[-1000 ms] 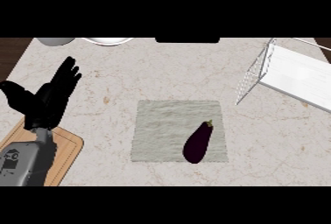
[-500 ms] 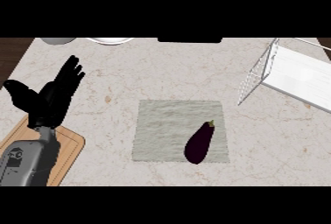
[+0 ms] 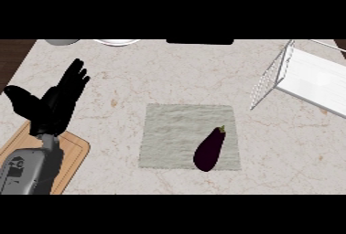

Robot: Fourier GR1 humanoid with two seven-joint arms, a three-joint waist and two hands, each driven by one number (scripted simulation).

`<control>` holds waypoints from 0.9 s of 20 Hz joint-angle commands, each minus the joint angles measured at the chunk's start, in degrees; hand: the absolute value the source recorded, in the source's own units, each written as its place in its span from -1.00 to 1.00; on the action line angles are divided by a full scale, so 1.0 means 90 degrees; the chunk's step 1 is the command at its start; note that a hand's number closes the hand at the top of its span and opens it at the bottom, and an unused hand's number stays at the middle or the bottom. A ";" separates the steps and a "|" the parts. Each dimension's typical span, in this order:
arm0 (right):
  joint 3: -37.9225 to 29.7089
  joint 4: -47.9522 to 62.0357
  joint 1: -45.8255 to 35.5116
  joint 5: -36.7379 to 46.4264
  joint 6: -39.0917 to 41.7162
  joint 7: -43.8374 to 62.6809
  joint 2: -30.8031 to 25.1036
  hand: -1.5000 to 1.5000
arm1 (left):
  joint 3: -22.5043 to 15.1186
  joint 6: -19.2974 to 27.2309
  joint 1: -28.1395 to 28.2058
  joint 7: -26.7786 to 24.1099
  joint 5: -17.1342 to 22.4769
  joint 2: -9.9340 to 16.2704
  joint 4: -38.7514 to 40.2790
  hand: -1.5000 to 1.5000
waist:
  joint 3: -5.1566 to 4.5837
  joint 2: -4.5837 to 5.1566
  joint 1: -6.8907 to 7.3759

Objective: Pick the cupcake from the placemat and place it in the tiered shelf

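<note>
One head view looks steeply down onto the counter [image 3: 169, 73]

My left hand [image 3: 51, 103] was black. The eggplant [image 3: 209, 150] was dark purple on a pale grey-green placemat [image 3: 175, 132]; the tabletop [image 3: 175, 73] was cream marble, the shelf [image 3: 307, 77] white wire.
</note>
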 commanded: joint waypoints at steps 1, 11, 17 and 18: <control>0.0089 0.0502 0.0124 0.0044 0.1266 -0.0324 -0.0387 -1.00 | -0.0029 0.0055 0.0047 -0.0100 -0.0091 -0.0061 0.0078 0.00 | 0.0018 0.0052 0.0019; -0.0298 0.0729 0.0080 -0.0510 0.2097 -0.0034 -0.1009 -1.00 | 0.0094 0.0036 0.0055 -0.0245 0.0025 -0.0093 0.0010 0.00 | 0.0062 0.0063 -0.0003; -0.0363 0.0285 0.0364 -0.0764 0.2422 -0.0352 -0.1043 -1.00 | 0.0150 -0.0032 0.0221 -0.0246 0.0077 -0.0049 0.0055 0.00 | 0.0092 0.0020 -0.0156; -0.0338 0.0160 0.0434 -0.0776 0.2488 -0.0437 -0.1054 -1.00 | 0.0200 -0.0004 0.0181 -0.0219 0.0032 0.0034 0.0063 0.00 | 0.0096 0.0009 -0.0203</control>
